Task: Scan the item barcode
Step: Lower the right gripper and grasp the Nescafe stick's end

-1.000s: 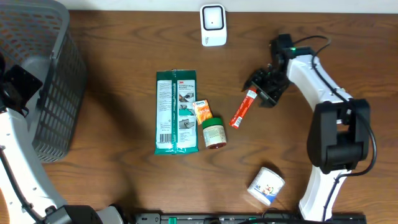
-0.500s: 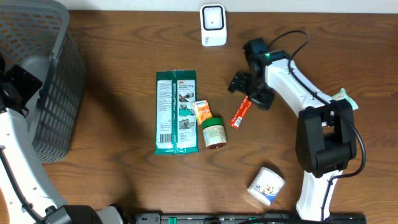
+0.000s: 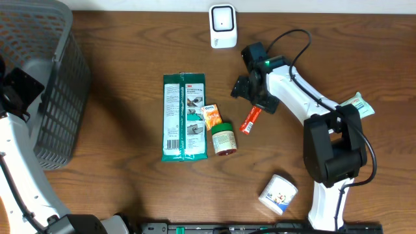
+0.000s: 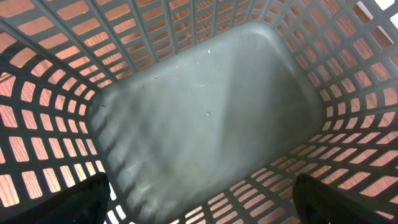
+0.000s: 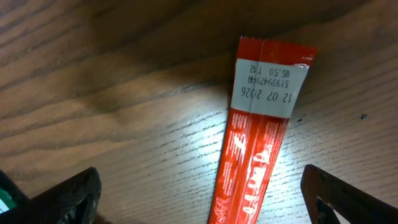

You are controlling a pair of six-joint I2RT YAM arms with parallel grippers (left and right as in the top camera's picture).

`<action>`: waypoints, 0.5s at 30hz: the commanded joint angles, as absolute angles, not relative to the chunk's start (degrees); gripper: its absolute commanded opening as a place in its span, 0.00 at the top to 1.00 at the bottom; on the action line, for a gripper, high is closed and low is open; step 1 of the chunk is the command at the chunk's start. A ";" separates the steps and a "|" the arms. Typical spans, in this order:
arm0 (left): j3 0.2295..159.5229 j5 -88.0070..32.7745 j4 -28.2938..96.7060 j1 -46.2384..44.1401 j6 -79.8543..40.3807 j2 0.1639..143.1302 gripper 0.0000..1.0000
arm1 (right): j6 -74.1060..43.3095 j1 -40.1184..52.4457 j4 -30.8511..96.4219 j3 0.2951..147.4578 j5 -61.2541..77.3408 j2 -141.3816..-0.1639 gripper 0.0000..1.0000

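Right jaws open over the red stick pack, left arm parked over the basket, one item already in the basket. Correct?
No. The basket is empty: the left wrist view shows only its bare floor. The rest stands: the right gripper hangs with jaws open over the red stick pack, and the left gripper is over the basket.

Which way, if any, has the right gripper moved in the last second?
Yes. Overhead, the right gripper has moved left, closer to the white scanner, and now sits over the top end of the red stick packet.
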State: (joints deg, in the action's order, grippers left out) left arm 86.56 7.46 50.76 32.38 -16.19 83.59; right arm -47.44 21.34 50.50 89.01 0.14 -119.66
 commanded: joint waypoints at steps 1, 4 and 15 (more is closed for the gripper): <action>87.33 7.79 50.78 32.56 -15.46 84.03 0.06 | -48.21 21.43 50.28 88.38 -1.21 -121.95 0.01; 87.33 7.79 50.78 32.56 -15.46 84.03 0.06 | -48.21 21.43 50.30 88.36 -1.23 -122.56 0.02; 87.33 7.79 50.78 32.56 -15.46 84.01 0.07 | -48.47 21.26 49.89 88.36 -1.23 -122.63 0.01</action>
State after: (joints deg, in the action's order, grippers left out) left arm 86.56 7.46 50.76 32.38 -16.19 83.59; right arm -47.57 21.34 50.15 88.73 -0.03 -122.32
